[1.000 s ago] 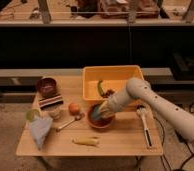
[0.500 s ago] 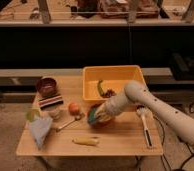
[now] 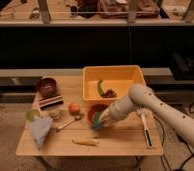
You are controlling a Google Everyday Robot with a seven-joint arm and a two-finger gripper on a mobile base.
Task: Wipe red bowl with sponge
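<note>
The gripper (image 3: 101, 121) is down at the near rim of the red bowl (image 3: 95, 112), which sits mid-worktop (image 3: 120, 142) just in front of the yellow bin (image 3: 90, 85). The sponge (image 3: 98, 125) shows as a teal patch at the gripper's tip, against the bowl — probably pressed there so that it rubs the rim. Whether the fingers are clamped on it I cannot tell. The arm reaches in from the right, low over the worktop — likely to keep pressure on the bowl.

Claw (image 3: 103, 121) with sponge (image 3: 97, 124) in red bowl (image 3: 95, 113)
</note>
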